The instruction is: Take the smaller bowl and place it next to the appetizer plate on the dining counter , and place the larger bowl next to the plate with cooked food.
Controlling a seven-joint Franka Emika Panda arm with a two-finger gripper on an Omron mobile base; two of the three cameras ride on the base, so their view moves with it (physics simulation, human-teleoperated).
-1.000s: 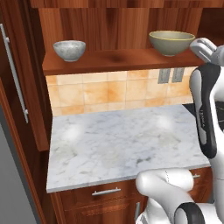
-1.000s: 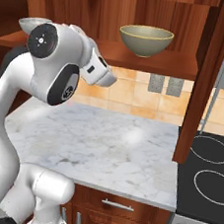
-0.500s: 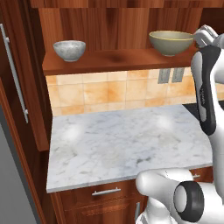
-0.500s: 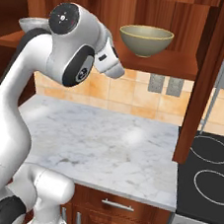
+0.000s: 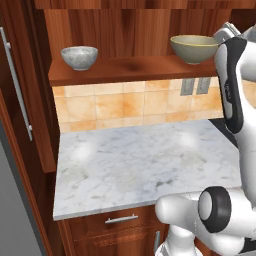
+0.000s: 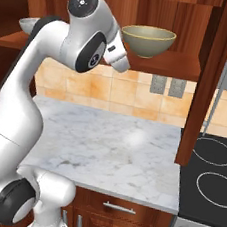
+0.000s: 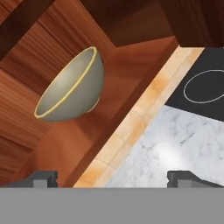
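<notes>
jaws: wide apart, empty, fingertips (image 7: 43,178) at frame bottom | larger bowl (image 7: 70,87): upper left, on wooden shelf (image 5: 130,69); likely rigid, smooth, breakable, so pinch its yellow rim | smaller bowl (image 5: 79,57): shelf's left end | marble worktop (image 5: 145,165) below, orange tiles behind, stove (image 6: 211,173) at right

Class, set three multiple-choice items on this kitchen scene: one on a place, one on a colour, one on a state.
1. Where do both bowls stand?
A. on the wooden shelf
B. on the stove
C. in a drawer

2. What colour is the larger bowl's rim?
A. red
B. yellow
C. blue

3. How is the gripper?
A. shut on a bowl
B. open, holding nothing
C. shut, empty

Key: 1 A, the smaller bowl and the larger bowl rest on the wooden shelf; 2 B, a thin yellow rim; 3 B, the gripper has its fingertips wide apart.
</notes>
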